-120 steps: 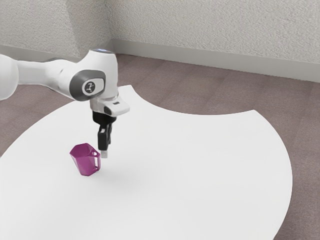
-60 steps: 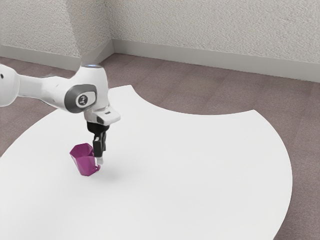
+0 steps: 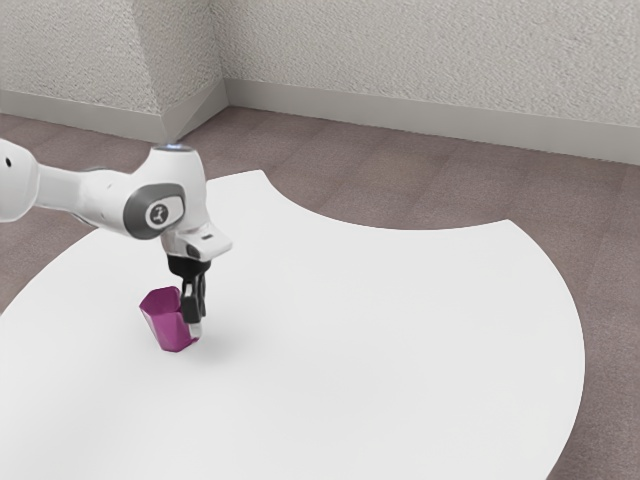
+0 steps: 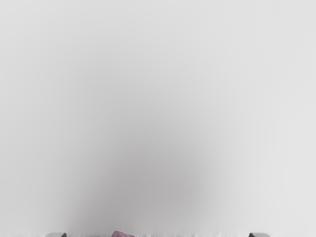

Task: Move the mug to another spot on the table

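Observation:
A magenta faceted mug (image 3: 168, 318) stands on the white table (image 3: 400, 330) toward the exterior view's left. My black gripper (image 3: 193, 322) points down and has come low over the mug's right-hand edge, with its fingers reaching to about the rim and the side wall. In the wrist view a sliver of the mug (image 4: 123, 233) shows between two fingertips (image 4: 55, 234) that stand far apart, so the gripper is open. The fingers do not close on the mug from both sides.
The table is a wide white surface with a curved cut-out at its far edge (image 3: 380, 222). Brown floor (image 3: 420, 160) and a grey wall with a baseboard lie beyond it.
My hand has dropped and moved toward the exterior view's left, from above and beside the mug down onto its right-hand edge. The mug has stayed in place.

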